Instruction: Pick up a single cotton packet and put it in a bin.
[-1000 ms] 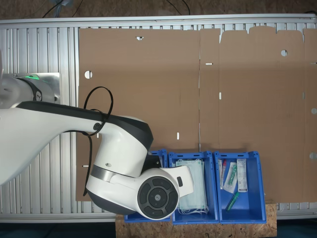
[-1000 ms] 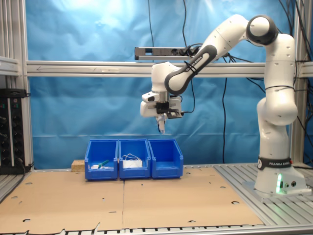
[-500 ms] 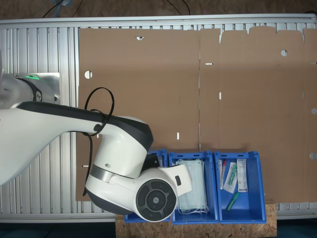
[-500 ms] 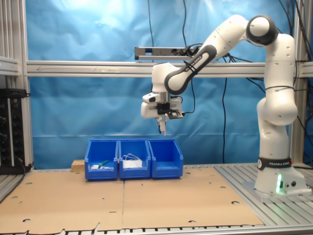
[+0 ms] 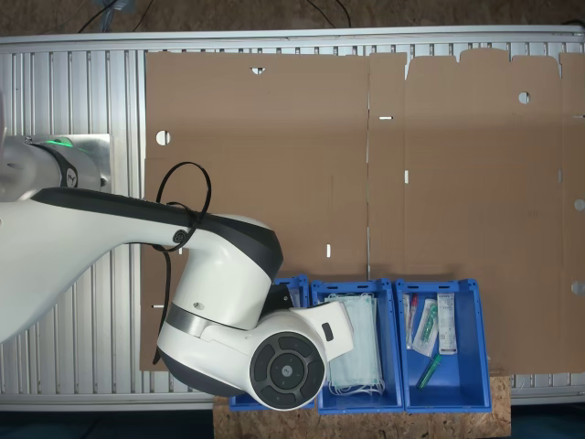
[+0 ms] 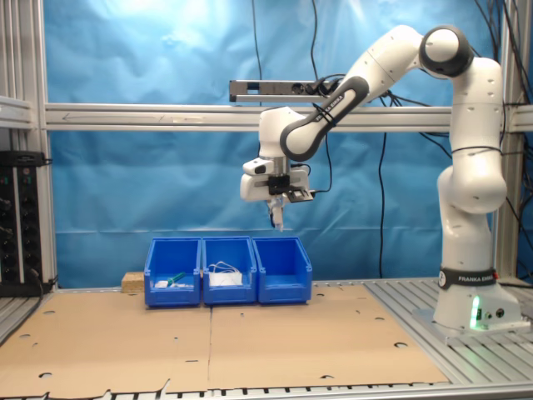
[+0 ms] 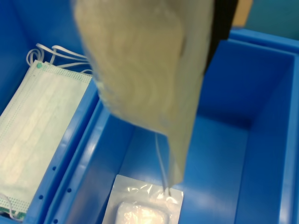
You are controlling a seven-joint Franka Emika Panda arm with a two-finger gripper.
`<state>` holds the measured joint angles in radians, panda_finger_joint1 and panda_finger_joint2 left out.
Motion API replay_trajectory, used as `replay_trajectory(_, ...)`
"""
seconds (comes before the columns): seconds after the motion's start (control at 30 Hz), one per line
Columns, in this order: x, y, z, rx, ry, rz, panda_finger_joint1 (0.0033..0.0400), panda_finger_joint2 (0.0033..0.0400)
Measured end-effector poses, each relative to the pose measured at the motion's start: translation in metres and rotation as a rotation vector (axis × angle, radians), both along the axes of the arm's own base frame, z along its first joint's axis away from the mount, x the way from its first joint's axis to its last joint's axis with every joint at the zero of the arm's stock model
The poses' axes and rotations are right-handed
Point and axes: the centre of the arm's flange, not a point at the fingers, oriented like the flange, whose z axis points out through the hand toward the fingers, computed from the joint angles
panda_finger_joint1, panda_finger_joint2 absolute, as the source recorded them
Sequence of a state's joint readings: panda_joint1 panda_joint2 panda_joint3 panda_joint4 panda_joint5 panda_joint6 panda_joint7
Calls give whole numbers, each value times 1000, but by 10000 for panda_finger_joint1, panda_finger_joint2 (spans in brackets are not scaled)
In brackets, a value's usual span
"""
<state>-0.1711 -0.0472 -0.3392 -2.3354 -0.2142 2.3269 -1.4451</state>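
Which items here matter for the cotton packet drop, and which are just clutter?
Job:
- cotton packet, gripped in the hand
- blue bin below it

Lying about:
- another packet already in that bin
- pale green face masks in the middle bin
- long narrow packets in the third bin
- cardboard sheets

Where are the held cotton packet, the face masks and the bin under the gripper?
cotton packet (image 7: 145, 70): wrist view, middle of its pale pad face.
face masks (image 7: 37, 126): wrist view, centre of the top green mask.
bin (image 7: 224, 140): wrist view, bare blue floor.
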Motion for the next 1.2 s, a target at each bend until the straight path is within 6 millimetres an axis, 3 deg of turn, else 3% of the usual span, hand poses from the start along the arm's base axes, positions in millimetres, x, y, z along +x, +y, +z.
replay_trajectory(1.2,-1,-3,0,2,5,31,56,56)
